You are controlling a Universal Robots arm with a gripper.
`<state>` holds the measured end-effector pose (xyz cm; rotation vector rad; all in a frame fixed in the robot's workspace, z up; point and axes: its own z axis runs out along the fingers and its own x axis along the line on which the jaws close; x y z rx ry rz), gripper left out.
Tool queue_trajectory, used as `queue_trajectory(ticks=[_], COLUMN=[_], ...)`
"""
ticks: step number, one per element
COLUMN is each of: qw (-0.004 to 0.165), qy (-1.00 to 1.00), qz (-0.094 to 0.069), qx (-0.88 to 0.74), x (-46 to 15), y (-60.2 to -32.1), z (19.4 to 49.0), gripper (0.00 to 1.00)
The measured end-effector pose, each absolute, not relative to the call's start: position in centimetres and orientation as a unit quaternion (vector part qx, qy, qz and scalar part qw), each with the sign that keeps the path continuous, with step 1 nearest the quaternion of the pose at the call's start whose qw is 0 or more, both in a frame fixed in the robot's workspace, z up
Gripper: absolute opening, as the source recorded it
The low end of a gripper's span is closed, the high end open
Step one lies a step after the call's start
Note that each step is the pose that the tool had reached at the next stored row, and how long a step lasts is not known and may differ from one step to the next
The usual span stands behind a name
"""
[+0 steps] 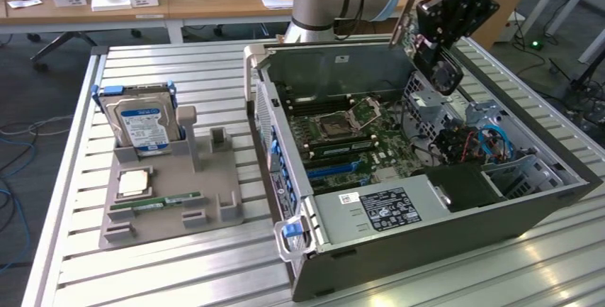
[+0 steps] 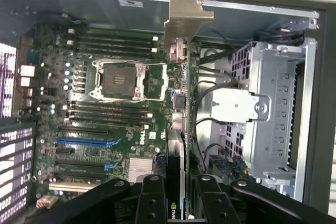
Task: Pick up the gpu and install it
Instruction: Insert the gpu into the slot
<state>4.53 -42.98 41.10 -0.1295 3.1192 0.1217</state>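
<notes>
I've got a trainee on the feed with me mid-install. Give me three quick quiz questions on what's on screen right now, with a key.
1. True or false: the gpu is already seated in a slot inside the computer case.
2. What stands upright in the grey holder at the exterior view's left?
A. a hard drive
B. a power supply
C. a cooling fan
3. Fill in: the gripper is ___ on the gpu's edge.

Key:
1. False. The gripper holds the gpu above the open case, bracket end up in the exterior view.
2. A.
3. Shut.
</notes>
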Motion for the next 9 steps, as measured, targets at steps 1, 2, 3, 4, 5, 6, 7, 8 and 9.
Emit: queue_trajectory(ticks=[1,2,3,4,5,6,7,8,9], qw=[0.008,0.008,0.008,0.007,0.007,0.007,0.006,0.006,0.006], qy=[0.998,0.997,0.997,0.996,0.996,0.995,0.994,0.993,0.992], qz=[0.039,0.039,0.039,0.039,0.039,0.039,0.039,0.039,0.04], qx=[-0.05,-0.058,-0.067,-0.076,-0.085,-0.094,-0.103,-0.112,-0.121], x=[4.53,4.53,4.53,4.53,4.53,4.53,4.53,4.53,4.53], y=[-42.98,-42.98,-42.98,-42.98,-42.98,-42.98,-42.98,-42.98,-42.98], z=[41.09,41.09,41.08,41.07,41.07,41.06,41.05,41.04,41.03], gripper=[0.26,0.26,0.26,0.26,0.26,0.26,0.26,0.26,0.26])
